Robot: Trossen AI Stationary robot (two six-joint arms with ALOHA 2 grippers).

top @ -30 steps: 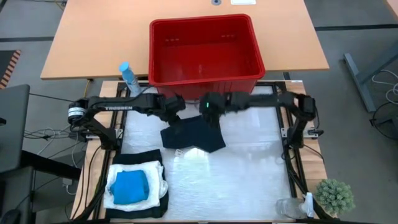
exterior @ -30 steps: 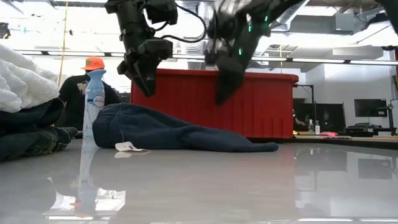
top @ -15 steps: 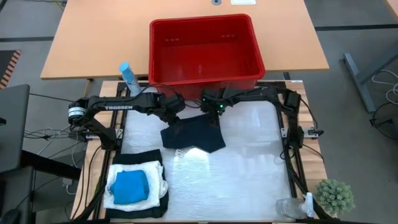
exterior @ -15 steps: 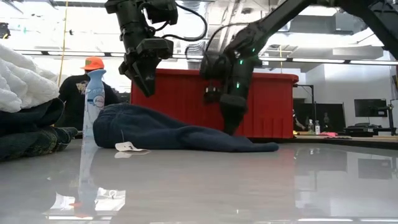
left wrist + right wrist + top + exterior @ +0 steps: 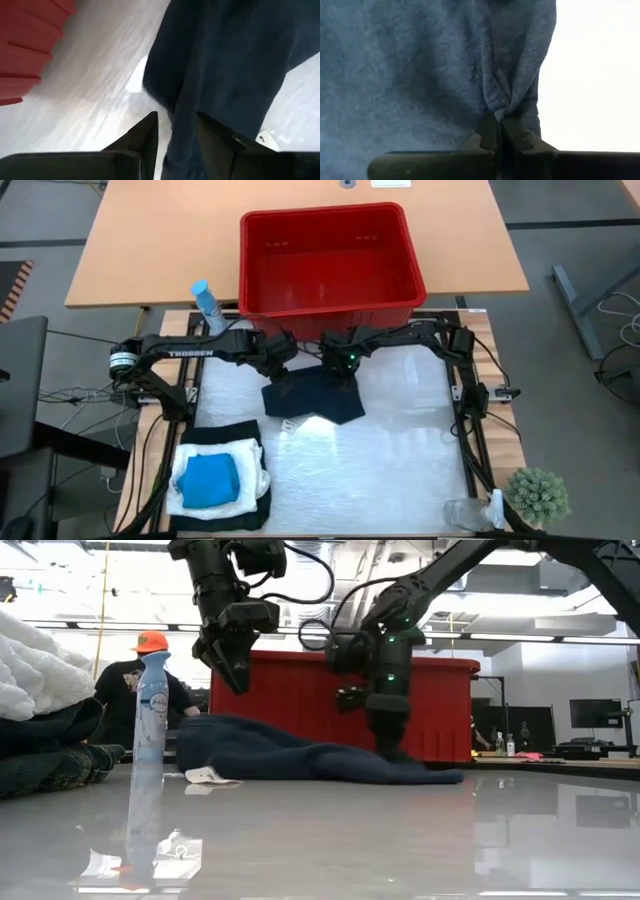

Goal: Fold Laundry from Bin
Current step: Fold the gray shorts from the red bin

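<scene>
Right tool point(image 5: 496, 134) pinched closed on a fold of the dark navy cloth garment point(image 5: 312, 395), down at the counter point(image 5: 400, 450). Left tool point(image 5: 176, 131) hangs half-open above the garment's other end, gripping nothing. Garment lies just before the red plastic bin point(image 5: 330, 265).

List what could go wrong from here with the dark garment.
The right gripper pinches only a small pucker of the dark garment, so the fold may slip free on lifting. The left gripper hangs open above the other end, so a one-sided pull could drag the cloth toward the bin.
</scene>
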